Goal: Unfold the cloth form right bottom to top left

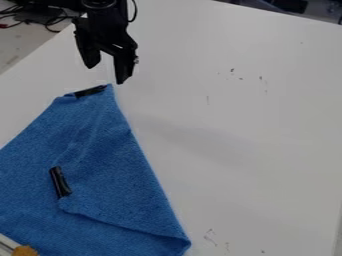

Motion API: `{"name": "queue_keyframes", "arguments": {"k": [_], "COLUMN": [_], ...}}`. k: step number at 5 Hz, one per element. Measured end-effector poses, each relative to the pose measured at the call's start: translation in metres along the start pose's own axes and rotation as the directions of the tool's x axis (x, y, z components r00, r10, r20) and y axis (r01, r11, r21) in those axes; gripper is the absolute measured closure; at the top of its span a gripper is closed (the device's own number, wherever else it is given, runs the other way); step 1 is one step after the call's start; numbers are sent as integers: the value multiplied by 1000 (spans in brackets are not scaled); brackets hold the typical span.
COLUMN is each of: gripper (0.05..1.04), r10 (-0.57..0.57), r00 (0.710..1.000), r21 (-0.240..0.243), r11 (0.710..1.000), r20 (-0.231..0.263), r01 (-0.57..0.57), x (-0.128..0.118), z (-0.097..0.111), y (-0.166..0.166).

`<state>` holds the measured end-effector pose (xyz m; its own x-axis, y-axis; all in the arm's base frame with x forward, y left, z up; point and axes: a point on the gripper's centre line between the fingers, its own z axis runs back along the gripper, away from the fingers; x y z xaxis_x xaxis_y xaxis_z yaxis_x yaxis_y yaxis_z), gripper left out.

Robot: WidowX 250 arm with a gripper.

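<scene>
Your gripper (107, 74) hung at the upper left, fingers spread apart, nothing between them. The blue cloth (37, 132) lay below it, its top corner with the upper black tab (90, 91) just under the fingertips. Contact: couldn't tell.

Key relation: the flap's loose corner, by the lower black tab (60, 182), sat well down the view from your fingers and a bit left. Right edge, likely the fold, ran from near the fingertips down to the lower right. One arm, so no choice of side; the top corner was nearer you than the flap's. My read: you needed to travel down-view for the flap; pinching too deep risked catching both layers.

Surface: white table (234, 100), dark scuffs (210, 237), a yellow-orange object (25, 250) at the bottom left. Room: cables (48, 19) and floor (17, 44) past the table edge.
</scene>
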<state>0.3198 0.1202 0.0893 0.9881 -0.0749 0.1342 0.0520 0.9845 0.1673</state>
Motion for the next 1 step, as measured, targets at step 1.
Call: {"name": "queue_keyframes", "arguments": {"k": [1], "gripper": [83], "r10": [15], "r00": [1000], "r21": [16], "r11": [1000], "r20": [-19], "r01": [-15], "x": [-16], "z": [5], "y": [-9]}}
